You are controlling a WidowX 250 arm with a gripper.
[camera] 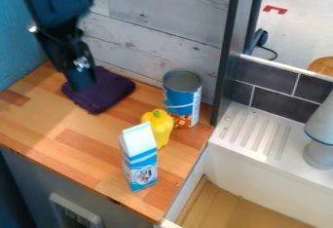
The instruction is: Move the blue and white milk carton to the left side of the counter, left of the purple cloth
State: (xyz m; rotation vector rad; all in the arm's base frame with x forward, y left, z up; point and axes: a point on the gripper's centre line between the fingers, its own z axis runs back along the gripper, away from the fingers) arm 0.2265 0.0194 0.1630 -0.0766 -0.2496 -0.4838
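"Where's your gripper?"

"I have the gripper (83,83) pointing down at the dark purple cloth (116,93), upper left in my view. I can't tell from here whether it touches the cloth, or whether it's open or closed."

"And the cloth?"

"Lying on the wooden counter (39,124), near the pale plank wall (156,27)."

"What else do you see?"

"A blue-labelled can (183,100), upright near that wall, right of the cloth. The yellow pepper (160,124) is just in front of it — then the blue-and-white carton (139,161), upright, nearer me. A ribbed white drainboard (253,132) lies off to the right."
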